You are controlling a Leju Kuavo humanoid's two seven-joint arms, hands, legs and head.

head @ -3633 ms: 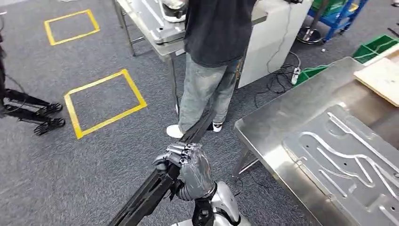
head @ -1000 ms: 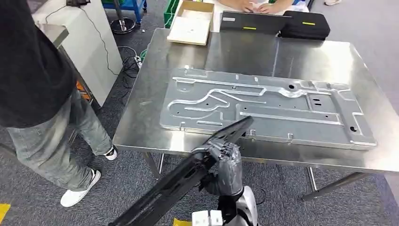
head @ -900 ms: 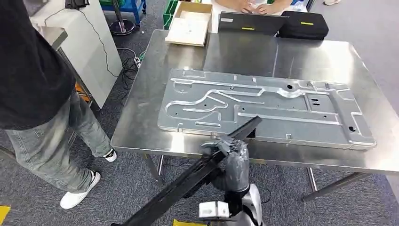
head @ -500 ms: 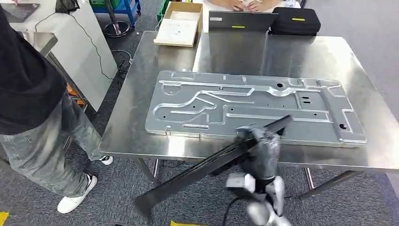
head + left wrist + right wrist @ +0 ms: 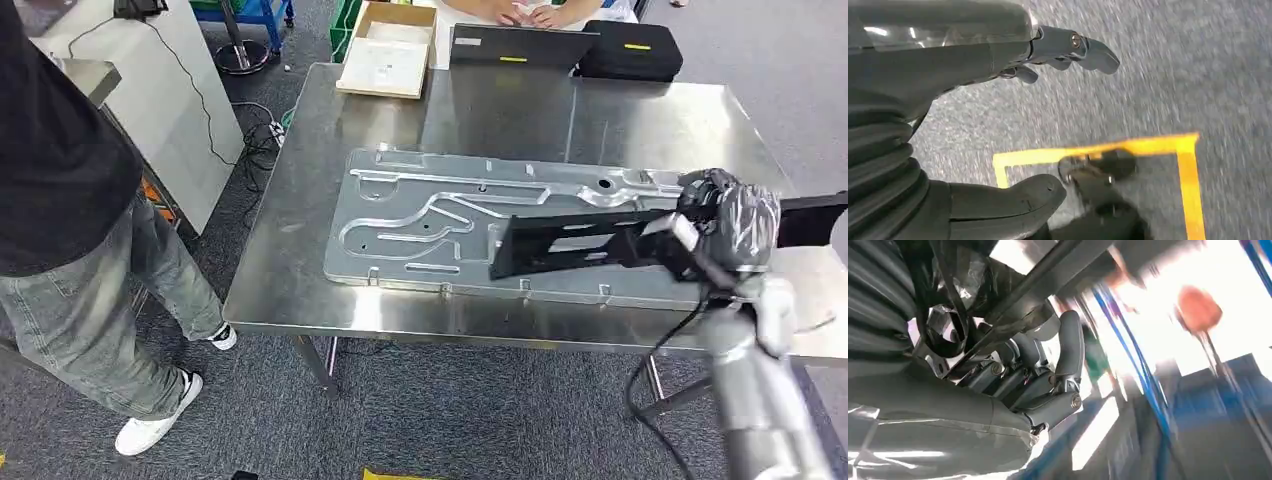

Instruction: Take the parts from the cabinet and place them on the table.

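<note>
Black part (image 5: 590, 243) in right hand (image 5: 728, 226)

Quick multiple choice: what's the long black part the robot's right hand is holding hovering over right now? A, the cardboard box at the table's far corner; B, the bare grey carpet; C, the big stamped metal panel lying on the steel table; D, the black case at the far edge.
C: in the head view the right hand grips the long black part, which stretches across the stamped metal panel lying on the steel table.
</note>
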